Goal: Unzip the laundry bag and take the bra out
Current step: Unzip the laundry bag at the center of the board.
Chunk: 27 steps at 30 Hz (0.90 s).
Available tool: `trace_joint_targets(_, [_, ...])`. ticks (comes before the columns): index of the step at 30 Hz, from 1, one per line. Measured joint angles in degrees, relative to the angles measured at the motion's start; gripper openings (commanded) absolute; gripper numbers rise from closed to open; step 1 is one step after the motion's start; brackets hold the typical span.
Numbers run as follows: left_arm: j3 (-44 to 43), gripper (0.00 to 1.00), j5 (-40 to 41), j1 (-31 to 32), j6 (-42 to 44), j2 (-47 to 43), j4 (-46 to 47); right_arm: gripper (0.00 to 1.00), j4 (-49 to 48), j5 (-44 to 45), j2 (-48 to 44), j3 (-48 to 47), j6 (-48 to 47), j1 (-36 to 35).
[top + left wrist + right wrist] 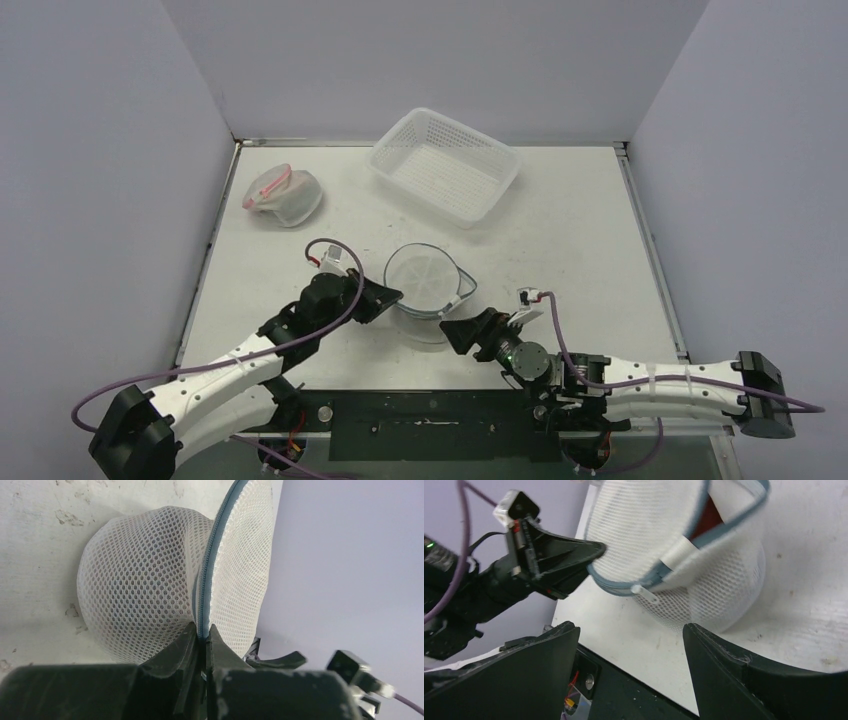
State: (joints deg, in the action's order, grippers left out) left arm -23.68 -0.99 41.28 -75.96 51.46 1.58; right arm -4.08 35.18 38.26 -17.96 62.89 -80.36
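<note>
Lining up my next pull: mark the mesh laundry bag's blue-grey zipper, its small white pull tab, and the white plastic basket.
blue-grey zipper (pixel 205 580), left wrist view, mid tape.
small white pull tab (pixel 645 594), right wrist view, tab middle.
white plastic basket (pixel 425 193), top external view, near wall.

Bright, even, diffuse light fills every view, casting only faint, soft shadows on the table (pixel 560 260). The laundry bag (pixel 145 580) mesh is crisp in the left wrist view and slightly smeared in the right.

No text, label, brand, number or sign can be read in any view, neither on the bag (pixel 420 285) nor on the basket (pixel 432 190).
</note>
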Motion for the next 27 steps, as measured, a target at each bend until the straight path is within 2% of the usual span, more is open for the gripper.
trace_joint_targets(6, [5.92,0.00,7.04,2.62,-3.82,-4.09,6.67,0.78,-5.99,3.08,8.90,2.91,10.03,0.00])
trace_joint_targets(17, [7.98,0.00,11.39,4.39,-4.81,-6.38,9.62,0.77,-14.86,10.05,17.66,-0.50,12.96,1.81])
trace_joint_targets(21, [8.26,0.00,12.61,4.44,-4.04,-9.75,9.11,0.76,-17.22,7.72,19.82,-0.59,13.49,6.95])
trace_joint_targets(27, [8.33,0.00,12.35,4.44,-3.30,-9.11,9.03,0.75,-19.85,-0.74,26.01,-2.54,13.44,13.38])
